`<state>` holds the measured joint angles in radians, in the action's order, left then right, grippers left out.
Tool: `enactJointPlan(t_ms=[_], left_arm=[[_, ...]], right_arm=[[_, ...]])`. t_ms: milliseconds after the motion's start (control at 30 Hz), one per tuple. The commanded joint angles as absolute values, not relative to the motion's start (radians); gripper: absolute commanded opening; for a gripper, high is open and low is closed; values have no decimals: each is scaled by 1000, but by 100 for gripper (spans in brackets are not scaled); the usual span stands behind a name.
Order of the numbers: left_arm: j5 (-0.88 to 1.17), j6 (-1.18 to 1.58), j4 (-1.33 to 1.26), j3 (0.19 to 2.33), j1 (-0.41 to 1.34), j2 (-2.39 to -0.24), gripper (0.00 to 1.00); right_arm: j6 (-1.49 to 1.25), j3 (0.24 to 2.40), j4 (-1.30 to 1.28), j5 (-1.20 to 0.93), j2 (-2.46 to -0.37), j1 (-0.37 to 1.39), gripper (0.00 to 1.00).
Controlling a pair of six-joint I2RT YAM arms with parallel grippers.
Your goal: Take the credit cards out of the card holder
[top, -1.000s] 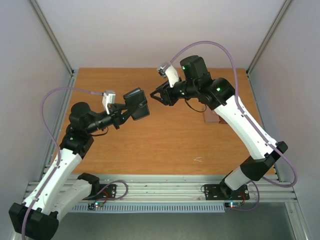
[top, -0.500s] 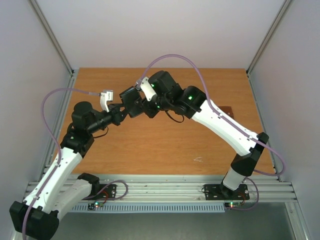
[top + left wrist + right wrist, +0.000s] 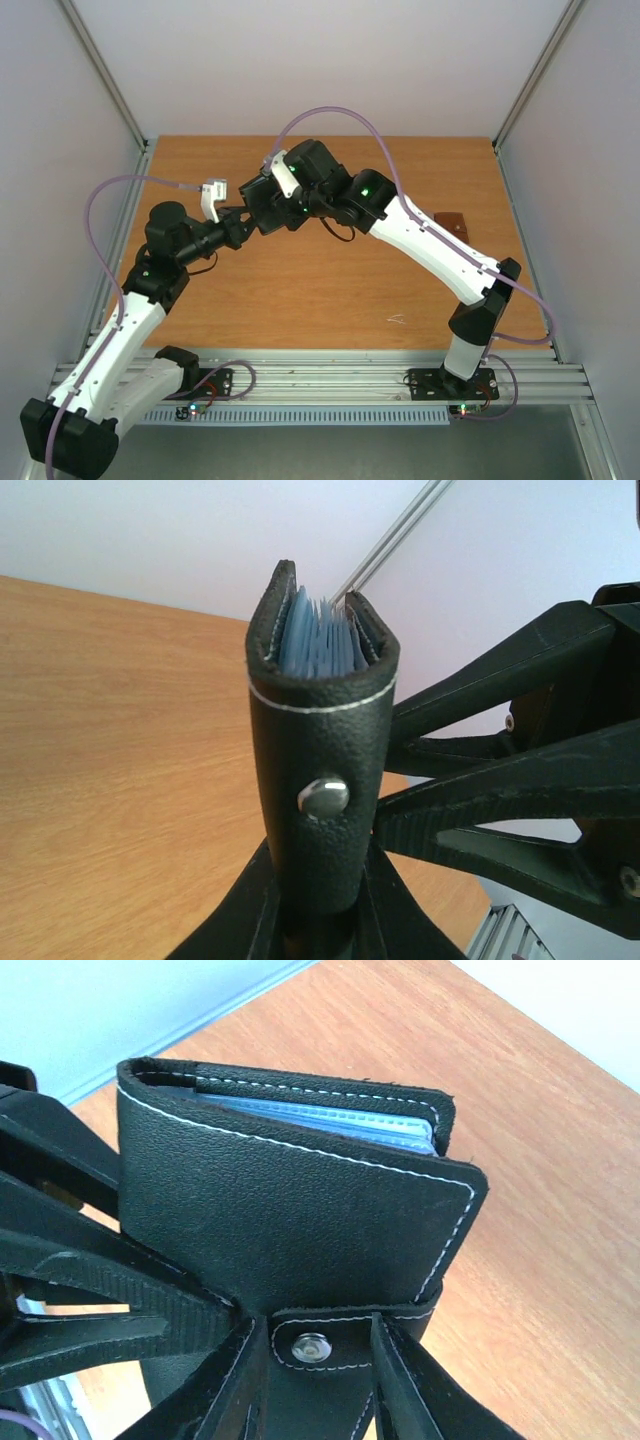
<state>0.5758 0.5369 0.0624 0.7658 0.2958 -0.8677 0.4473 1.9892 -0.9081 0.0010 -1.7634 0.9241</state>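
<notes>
**Card holder.** The card holder (image 3: 258,208) is off the surface (image 3: 330,290), held in the air between the two arms, left of centre in the upper half of the overhead view. It is folded nearly shut. In the left wrist view it stands upright and edge-on at frame centre (image 3: 320,760), with a metal snap (image 3: 323,797) facing the camera. Pale blue-grey pocket leaves (image 3: 318,640) show between the black covers at its top. In the right wrist view one black stitched cover (image 3: 290,1210) faces the camera, and the pocket edges (image 3: 330,1125) are visible along the upper rim. Whether credit cards sit among those leaves cannot be told.

**Left end effector.** The left end effector (image 3: 240,222) is clenched on the card holder. Its fingers rise on either side of the holder's lower end at the bottom of the left wrist view (image 3: 320,880).

**Right end effector.** The right end effector (image 3: 285,215) meets the holder from the right of the overhead view. Its fingers stand apart on either side of the snap strap (image 3: 340,1330) at the bottom of the right wrist view (image 3: 315,1360). Whether they pinch the strap cannot be told.

**Other items.** A brown wallet-like piece (image 3: 452,224) lies on the surface at the right, well apart from the holder.
</notes>
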Motion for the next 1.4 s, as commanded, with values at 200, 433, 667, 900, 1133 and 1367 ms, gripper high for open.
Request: enactJointPlan(t_ms=[200,433,667,900,1133,1367], left_arm=[[624,560,-71,759,298,-864,0],[631,557,-78,754,298,-861,0],[634,554,-75,749,298,-856,0],[620,552,-61,746,298,-852,0],[559,548,-8,752,298,-850,0],[547,546,-5,750,298,-852,0]], right_arm=[[511,2056,-920,205,-1854,945,25],[519,2098,-987,323,-1899,945,14],[526,2113,-1021,469,-1917,940,1],[532,2112,-1050,448,-1895,915,1],[535,2122,-1039,267,-1818,912,4],[510,2123,-1024,58,-1778,934,14]])
